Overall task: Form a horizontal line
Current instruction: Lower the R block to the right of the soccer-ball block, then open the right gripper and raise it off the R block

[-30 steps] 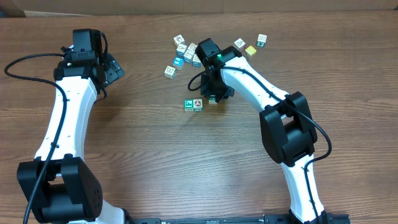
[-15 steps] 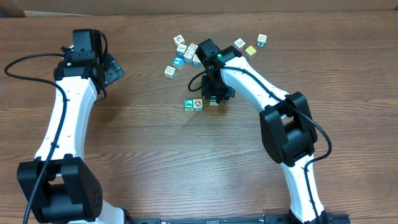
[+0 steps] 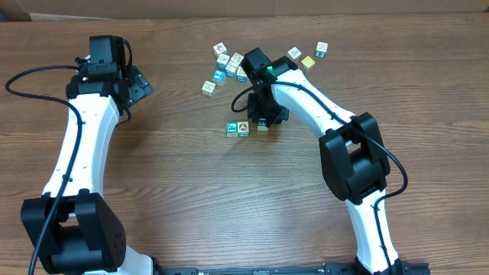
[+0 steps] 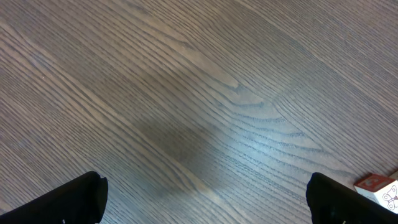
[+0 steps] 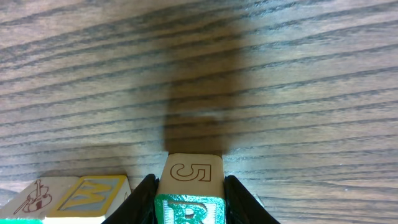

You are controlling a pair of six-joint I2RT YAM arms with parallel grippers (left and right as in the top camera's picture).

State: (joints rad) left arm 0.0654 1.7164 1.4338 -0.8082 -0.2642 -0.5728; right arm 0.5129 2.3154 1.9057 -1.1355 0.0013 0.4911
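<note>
The horizontal line lies at the table's middle: a green cube [image 3: 231, 128] touching a white picture cube [image 3: 243, 127]. Just right of them my right gripper [image 3: 262, 122] is shut on a cube [image 5: 190, 173] with a "5" on a side face and a green "R" on its top face; it is low at the table. In the right wrist view, my left finger [image 5: 144, 198] stands between this cube and the neighbouring cube [image 5: 93, 194] with the yellow "W". My left gripper [image 3: 139, 84] hangs open at the far left, away from the row, with nothing between its fingers [image 4: 74, 198].
Several loose cubes [image 3: 229, 65] lie behind the row, one apart [image 3: 208, 87], and others at the back right [image 3: 308, 61]. A loose cube [image 4: 379, 188] shows at the lower right edge of the left wrist view. Both arms' cables trail over the wood table.
My right gripper, with the cube in it, has edged very slightly towards the front. The left arm has not moved.
</note>
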